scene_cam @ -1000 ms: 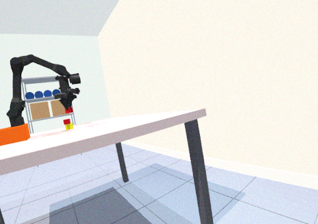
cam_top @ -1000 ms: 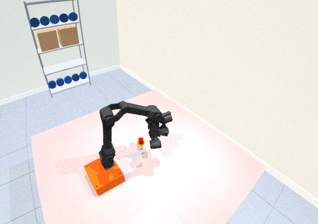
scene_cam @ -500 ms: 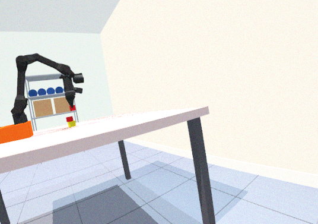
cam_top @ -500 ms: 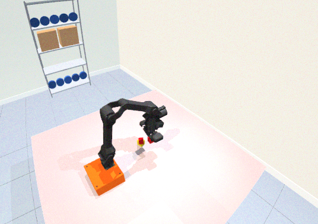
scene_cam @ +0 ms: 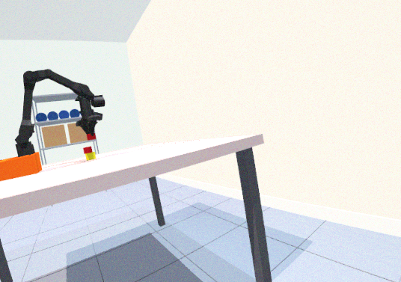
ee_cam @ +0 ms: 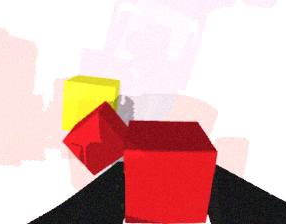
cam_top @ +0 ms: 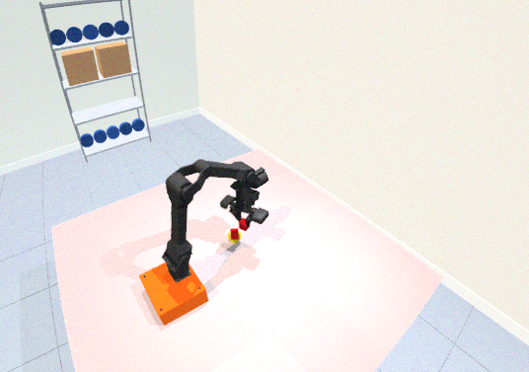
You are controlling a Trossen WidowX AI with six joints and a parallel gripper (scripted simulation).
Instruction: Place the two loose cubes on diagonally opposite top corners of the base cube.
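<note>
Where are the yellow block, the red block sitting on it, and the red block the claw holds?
Yellow block (ee_cam: 83,96), wrist view, its top-left face.
Placed red block (ee_cam: 94,139), wrist view, its near face.
Held red block (ee_cam: 168,183), wrist view, its front face.

Metal shelving unit (cam_top: 96,74), upper left of frame: two rows of blue balls (cam_top: 90,32), two cardboard boxes (cam_top: 97,64), one bare shelf.
</note>
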